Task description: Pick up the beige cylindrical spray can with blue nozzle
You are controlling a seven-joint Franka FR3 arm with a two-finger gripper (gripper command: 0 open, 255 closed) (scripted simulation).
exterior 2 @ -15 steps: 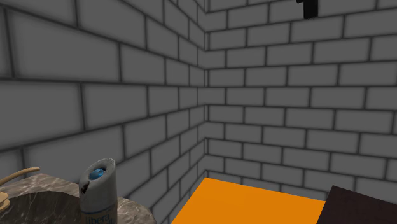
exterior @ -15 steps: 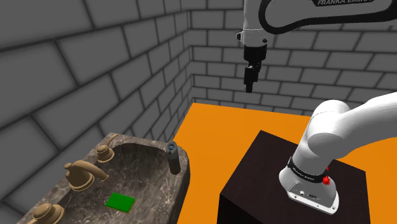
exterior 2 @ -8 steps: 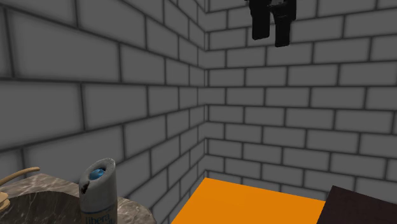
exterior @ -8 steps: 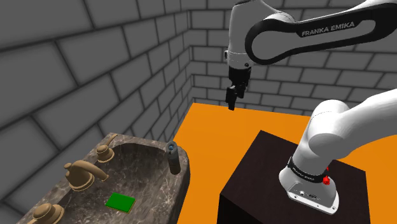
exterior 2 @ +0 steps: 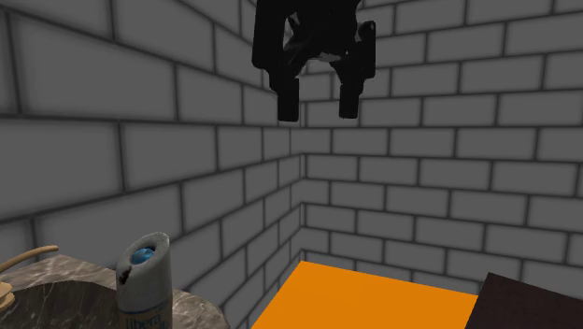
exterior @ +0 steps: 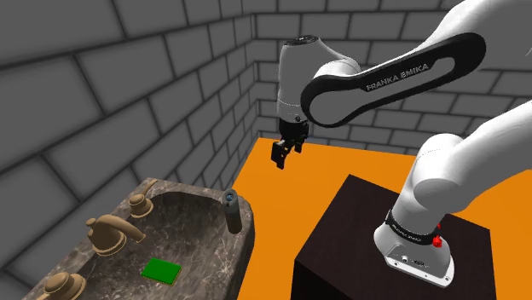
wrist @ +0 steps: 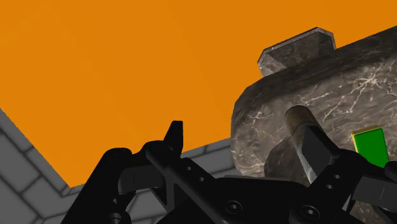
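Marbled stone below: pale spray can [exterior: 231, 209] with blue nozzle, upright on the rim corner of the sink [exterior: 245, 240]. Approach step, by the look of it, with the gripper [exterior 2: 319, 109] hanging high beside the sink, well apart from the can. Next, probably: lower toward the sink's rim and straddle the can's body beneath the nozzle. Jaws fairly wide apart, empty, touching nothing.
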